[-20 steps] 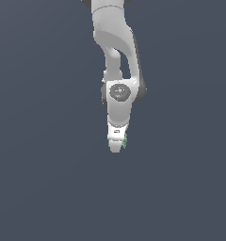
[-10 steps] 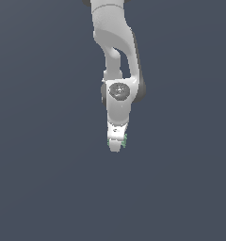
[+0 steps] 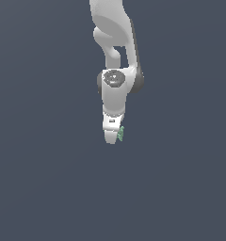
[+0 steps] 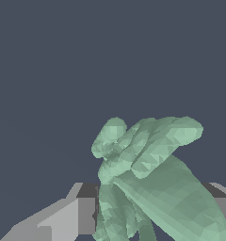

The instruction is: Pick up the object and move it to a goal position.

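The object [image 4: 148,174] is a pale-green, lumpy, spiky thing that fills much of the wrist view, sitting between my two grey fingers [image 4: 72,214]. In the exterior view only a small green part of the object [image 3: 120,133] shows, sticking out on the exterior view's right side of my white gripper [image 3: 112,136]. The gripper hangs straight down from the arm and is shut on the object. It holds the object off the dark surface.
A plain dark grey-blue surface [image 3: 44,179] fills the background in both views. The white arm [image 3: 116,56] rises from the gripper to the top edge of the exterior view. No goal marker shows.
The gripper has risen a little with the object in it. The grip has not changed.
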